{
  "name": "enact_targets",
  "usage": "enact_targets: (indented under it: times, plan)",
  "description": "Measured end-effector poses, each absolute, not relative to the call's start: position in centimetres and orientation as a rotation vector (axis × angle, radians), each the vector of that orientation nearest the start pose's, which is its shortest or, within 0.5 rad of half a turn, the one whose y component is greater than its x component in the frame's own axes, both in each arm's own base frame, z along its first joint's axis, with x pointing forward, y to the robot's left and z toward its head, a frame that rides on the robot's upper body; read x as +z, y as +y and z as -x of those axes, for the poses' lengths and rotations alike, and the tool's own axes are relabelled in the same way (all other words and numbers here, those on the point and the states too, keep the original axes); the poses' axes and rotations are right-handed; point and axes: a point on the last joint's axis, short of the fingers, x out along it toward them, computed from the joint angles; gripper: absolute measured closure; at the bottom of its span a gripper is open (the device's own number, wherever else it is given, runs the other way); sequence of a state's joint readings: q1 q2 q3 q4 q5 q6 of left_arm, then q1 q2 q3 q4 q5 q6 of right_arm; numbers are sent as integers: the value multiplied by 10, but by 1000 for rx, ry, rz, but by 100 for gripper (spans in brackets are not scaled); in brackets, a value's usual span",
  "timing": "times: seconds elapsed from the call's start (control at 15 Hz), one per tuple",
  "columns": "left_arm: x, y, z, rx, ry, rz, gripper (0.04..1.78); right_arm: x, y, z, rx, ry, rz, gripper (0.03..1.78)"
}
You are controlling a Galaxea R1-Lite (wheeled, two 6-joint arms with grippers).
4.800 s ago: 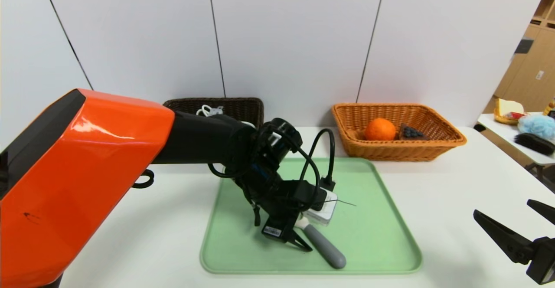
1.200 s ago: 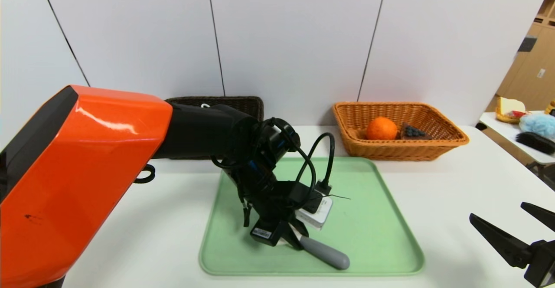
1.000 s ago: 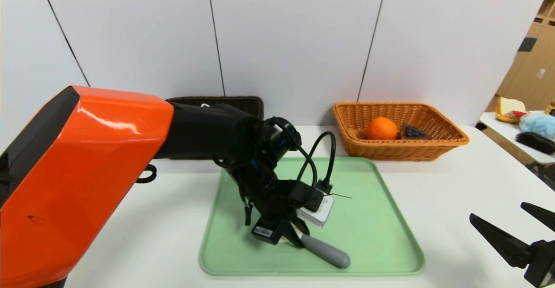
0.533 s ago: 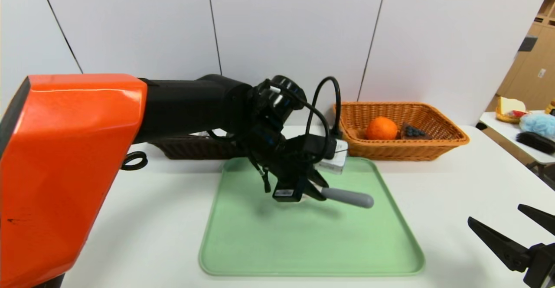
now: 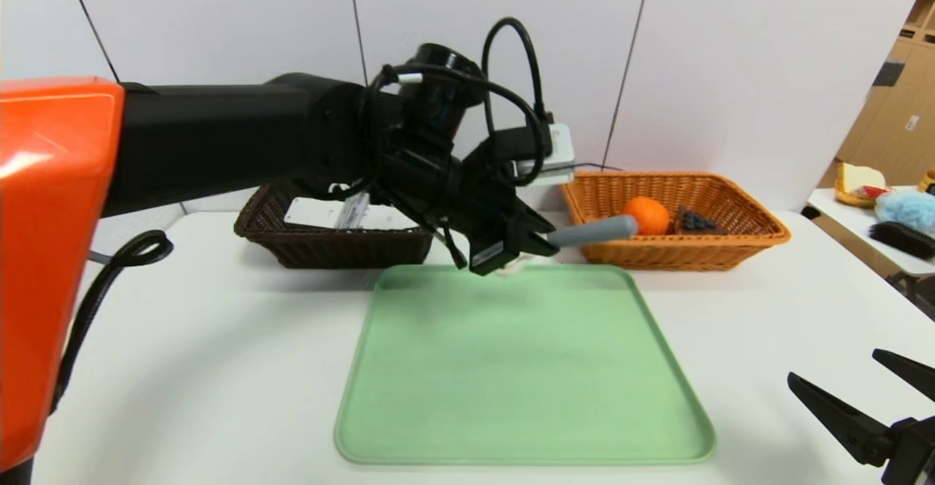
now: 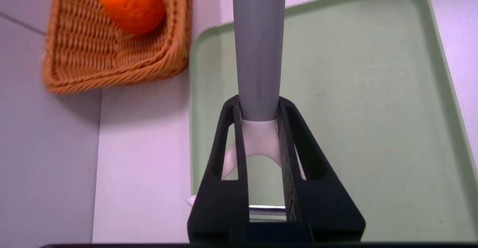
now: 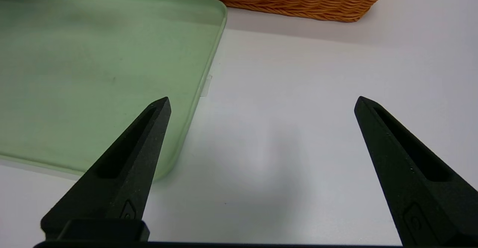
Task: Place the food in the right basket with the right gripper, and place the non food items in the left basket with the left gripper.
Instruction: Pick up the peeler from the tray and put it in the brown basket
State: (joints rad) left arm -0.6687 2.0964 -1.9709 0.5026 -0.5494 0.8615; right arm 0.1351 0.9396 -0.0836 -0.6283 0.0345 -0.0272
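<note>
- The left gripper [image 5: 527, 245] is clamped on the Y-peeler [image 5: 588, 232] at the neck of its grey handle; since the previous frames it has risen off the green tray [image 5: 526, 368] to its far edge.
- The dark brown basket [image 5: 332, 233] lies to its left.
- The right gripper [image 5: 851, 379] stays parked, spread wide, above the table [image 5: 767, 310].

Our left arm raised, our right arm parked low

Our left arm reaches across from nine o'clock in the head view, its left gripper [image 5: 529, 245] held in the air near centre, fingers [image 6: 233, 136] clamped tight and pointing toward three o'clock. Our right gripper [image 5: 844, 375] sits low at about four o'clock, its fingers [image 7: 143, 136] spread wide apart and holding nothing.
</note>
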Motion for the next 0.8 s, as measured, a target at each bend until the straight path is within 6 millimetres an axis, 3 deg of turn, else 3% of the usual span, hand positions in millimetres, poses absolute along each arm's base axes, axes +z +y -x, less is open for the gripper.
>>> enact_targets:
  times: [0.27,0.53,0.67,0.8]
  plan:
    - [289,-217,-324,-1191,201,-598,153,137,14,-94,176,225,55,11]
    - [320,-160,-331,-860,273,-390,153,137,14,-94,179,225,73,11]
    - [319,-134,-340,-719,296,-318,153,137,14,-94,178,224,79,11]
    - [304,-115,-349,-579,322,-294,153,137,14,-94,181,224,88,11]
